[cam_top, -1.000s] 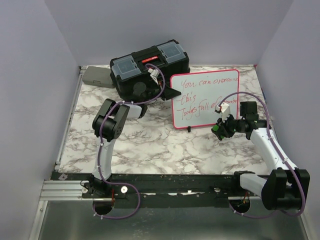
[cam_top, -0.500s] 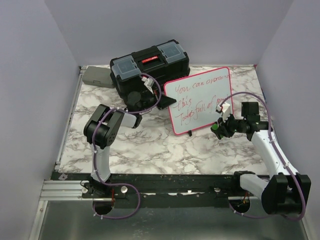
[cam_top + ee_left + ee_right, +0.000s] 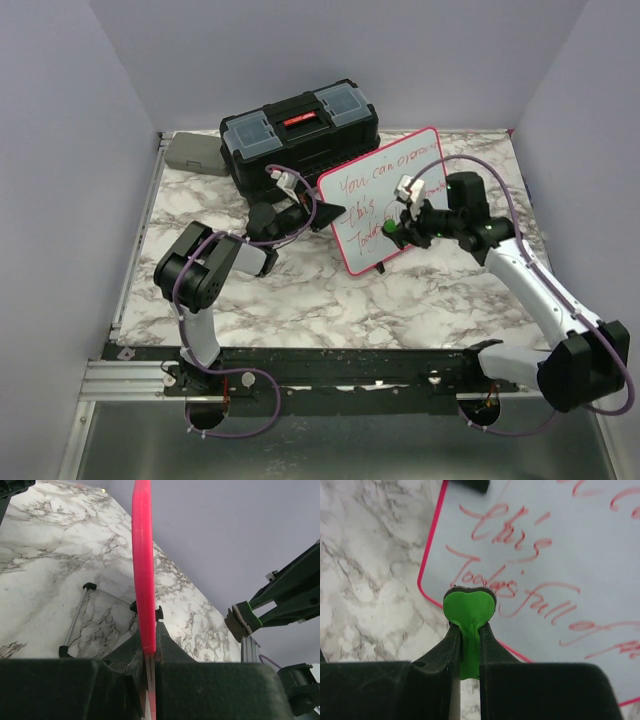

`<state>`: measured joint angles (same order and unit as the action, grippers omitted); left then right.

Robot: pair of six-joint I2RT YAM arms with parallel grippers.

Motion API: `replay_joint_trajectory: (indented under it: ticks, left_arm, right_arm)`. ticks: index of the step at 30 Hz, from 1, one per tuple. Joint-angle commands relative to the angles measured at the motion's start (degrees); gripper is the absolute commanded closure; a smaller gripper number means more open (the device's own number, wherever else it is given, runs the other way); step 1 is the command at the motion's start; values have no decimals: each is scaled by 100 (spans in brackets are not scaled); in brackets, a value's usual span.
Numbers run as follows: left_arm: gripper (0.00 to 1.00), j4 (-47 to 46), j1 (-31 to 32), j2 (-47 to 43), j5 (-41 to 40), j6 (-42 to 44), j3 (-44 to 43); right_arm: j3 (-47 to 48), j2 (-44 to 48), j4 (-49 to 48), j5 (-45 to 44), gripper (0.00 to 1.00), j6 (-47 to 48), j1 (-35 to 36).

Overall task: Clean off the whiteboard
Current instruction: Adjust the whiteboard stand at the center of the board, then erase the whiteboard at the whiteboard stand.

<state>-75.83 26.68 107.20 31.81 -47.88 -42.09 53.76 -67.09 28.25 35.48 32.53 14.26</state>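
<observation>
Whiteboard — looks light, stiff — pinched at nine o'clock on its frame by left gripper. Right gripper clamps green eraser.

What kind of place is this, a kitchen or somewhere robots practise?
Most likely a robot practice booth, not a kitchen. The left arm and right arm are bolted to a marble-look table, plain walls box it in, and a toolbox and whiteboard are set out.
</observation>
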Motion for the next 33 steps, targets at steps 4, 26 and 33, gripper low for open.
replay_joint_trajectory:
  ticks: [4,26,33]
  left_arm:
    - [100,1,175,-255,-229,261,113]
    - [100,714,341,-542,-614,182,105]
    - [100,881,423,-619,-554,345,17]
  right_arm:
    - [1341,-1351,-1336,-1856,97,-1027,1229]
    - [1275,-2108,-3199,-3520,99,-1755,2299]
    - [1130,-2300,-3675,-4502,99,-1963,2300]
